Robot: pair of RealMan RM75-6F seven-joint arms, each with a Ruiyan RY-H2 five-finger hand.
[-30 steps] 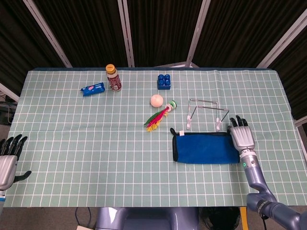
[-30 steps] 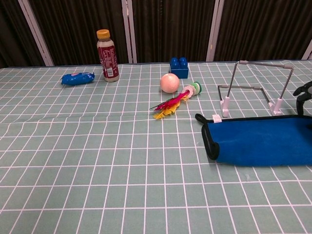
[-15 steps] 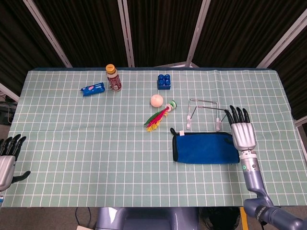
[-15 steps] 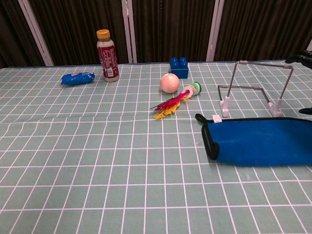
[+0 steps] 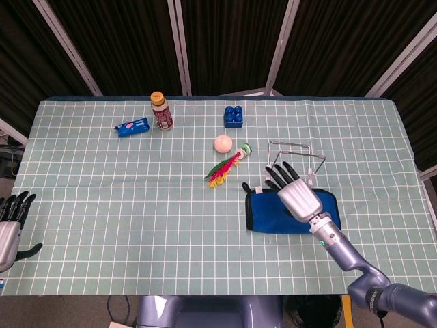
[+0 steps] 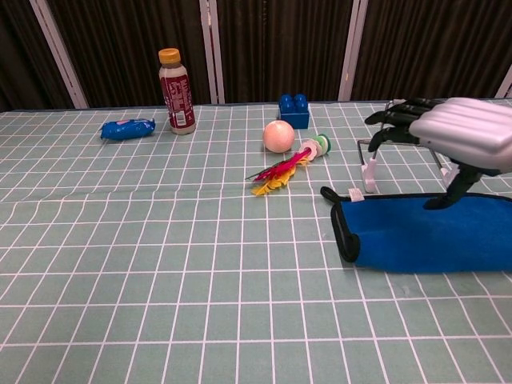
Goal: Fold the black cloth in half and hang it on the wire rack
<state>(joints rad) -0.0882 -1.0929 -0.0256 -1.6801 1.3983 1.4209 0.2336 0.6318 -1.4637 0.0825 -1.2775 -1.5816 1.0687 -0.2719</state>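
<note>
The cloth (image 5: 263,214) lies folded flat at the table's right front, blue with a black edge at its left end; the chest view shows the cloth (image 6: 416,240) as a long strip. Just behind it stands the wire rack (image 5: 289,143), with nothing hanging on it. My right hand (image 5: 295,194) hovers over the cloth's middle, fingers spread and pointing toward the rack, holding nothing. In the chest view this right hand (image 6: 462,133) hides much of the rack (image 6: 370,174). My left hand (image 5: 8,225) waits at the table's left front edge, fingers apart.
A brown bottle (image 5: 162,111) and a blue packet (image 5: 132,127) stand at the back left. A blue brick (image 5: 233,116), a pink ball (image 5: 222,143) and a feathered shuttlecock (image 5: 225,167) lie left of the rack.
My right hand has swung left from the cloth's right end to above its middle and risen. The cloth, the rack and the left hand have stayed put.
</note>
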